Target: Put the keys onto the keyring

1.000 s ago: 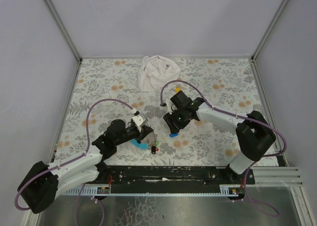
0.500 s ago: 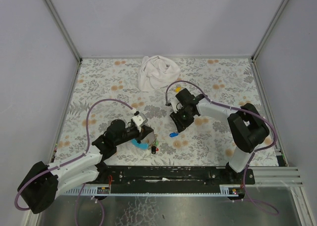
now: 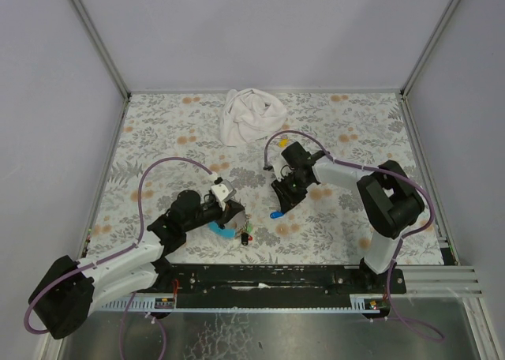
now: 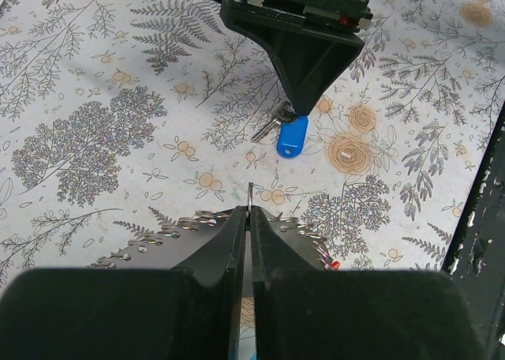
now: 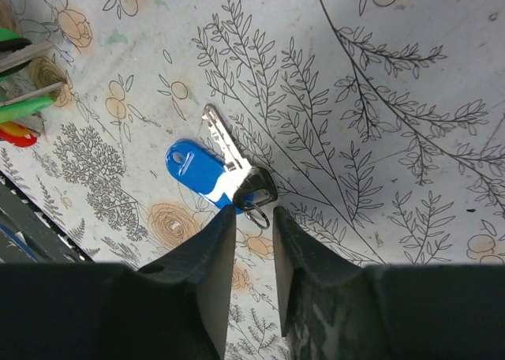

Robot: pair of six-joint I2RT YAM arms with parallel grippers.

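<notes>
Our right gripper (image 5: 252,218) hangs over the blue-capped key (image 5: 197,170), which lies flat on the flowered tablecloth (image 5: 394,178). Its jaws stand narrowly apart and grip nothing, with the key's head just ahead of the tips. Our left gripper (image 4: 247,214) is clamped on the keyring (image 4: 249,193), with its blue strap (image 3: 220,230) and the green keys (image 3: 246,235) just beside.

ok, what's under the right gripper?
A blue-capped key lies flat on the floral table, its small ring between the right gripper's open fingers. The fingers cover the table below that.
</notes>
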